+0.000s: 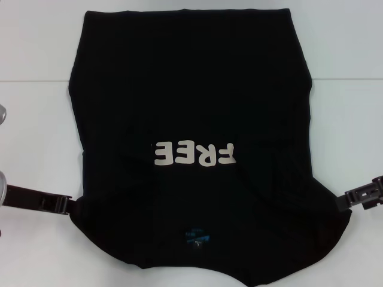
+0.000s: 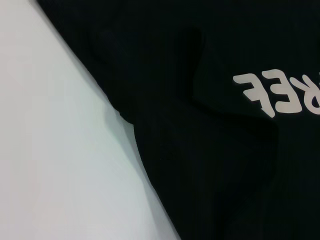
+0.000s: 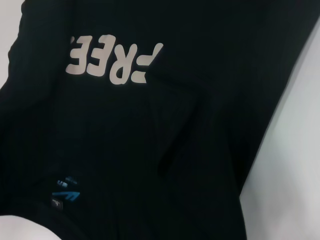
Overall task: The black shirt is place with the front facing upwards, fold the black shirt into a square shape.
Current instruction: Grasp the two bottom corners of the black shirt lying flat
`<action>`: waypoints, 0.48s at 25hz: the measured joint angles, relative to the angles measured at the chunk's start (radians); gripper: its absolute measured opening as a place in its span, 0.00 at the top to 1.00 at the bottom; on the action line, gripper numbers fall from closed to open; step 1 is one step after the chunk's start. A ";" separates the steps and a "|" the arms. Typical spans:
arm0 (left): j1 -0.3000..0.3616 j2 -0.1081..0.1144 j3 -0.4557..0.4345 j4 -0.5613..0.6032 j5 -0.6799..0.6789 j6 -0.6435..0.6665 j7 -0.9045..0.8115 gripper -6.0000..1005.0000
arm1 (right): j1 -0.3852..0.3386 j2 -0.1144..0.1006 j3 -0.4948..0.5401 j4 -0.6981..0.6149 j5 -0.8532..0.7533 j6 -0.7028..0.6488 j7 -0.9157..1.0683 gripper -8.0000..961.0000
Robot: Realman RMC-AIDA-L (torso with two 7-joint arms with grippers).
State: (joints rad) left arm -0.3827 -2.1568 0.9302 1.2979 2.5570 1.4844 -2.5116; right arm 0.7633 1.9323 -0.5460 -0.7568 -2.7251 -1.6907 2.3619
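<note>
The black shirt (image 1: 191, 89) lies flat on the white table, front up, with its collar toward me and its hem at the far side. The cream letters "FREE" (image 1: 195, 154) read upside down. The small blue neck label (image 1: 197, 235) sits near the close edge. My left gripper (image 1: 67, 204) is at the shirt's left edge by the shoulder. My right gripper (image 1: 346, 199) is at the right edge by the other shoulder. The left wrist view shows the shirt (image 2: 210, 165) and its letters (image 2: 277, 92). The right wrist view shows the letters (image 3: 112, 60) and the label (image 3: 65, 192).
The white table (image 1: 36, 89) shows bare on both sides of the shirt and beyond its far hem. Shallow creases run across the cloth near the shoulders (image 3: 175, 135). A grey part of the robot shows at the left edge (image 1: 2, 113).
</note>
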 joint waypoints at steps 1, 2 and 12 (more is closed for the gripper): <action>0.000 0.000 0.000 0.000 0.000 0.000 0.001 0.94 | 0.000 0.000 -0.003 0.007 0.000 0.003 -0.001 0.12; -0.001 0.000 0.000 0.000 0.000 0.000 0.003 0.94 | 0.000 0.000 -0.006 0.013 0.000 0.009 -0.002 0.12; -0.007 -0.003 -0.002 0.000 0.000 0.003 0.011 0.94 | 0.008 0.016 -0.114 0.057 -0.006 0.100 -0.010 0.23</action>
State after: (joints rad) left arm -0.3902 -2.1600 0.9280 1.2976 2.5571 1.4879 -2.5008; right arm 0.7711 1.9485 -0.6604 -0.6995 -2.7310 -1.5904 2.3515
